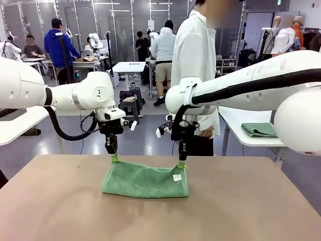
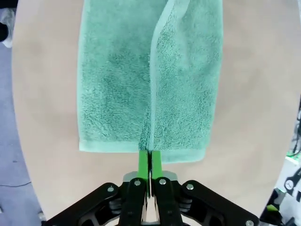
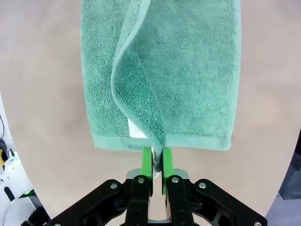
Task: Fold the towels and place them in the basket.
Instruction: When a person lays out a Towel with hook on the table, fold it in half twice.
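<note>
A sea-green towel point(image 1: 145, 179) lies on the brown table point(image 1: 60, 206), its far edge lifted at both corners. My left gripper point(image 1: 114, 157) is shut on the towel's far left corner; in the left wrist view the pads point(image 2: 143, 160) pinch the hem of the towel point(image 2: 150, 80). My right gripper point(image 1: 181, 164) is shut on the far right corner, by a small white label point(image 1: 177, 177). Seen from the right wrist, the gripper point(image 3: 157, 157) clamps a raised fold of the towel point(image 3: 188, 75). The basket is out of view.
A person in a long white coat point(image 1: 193, 60) stands at the far side of the table. A second folded green cloth point(image 1: 259, 130) lies on a white side table at the right. Other people and tables are farther back.
</note>
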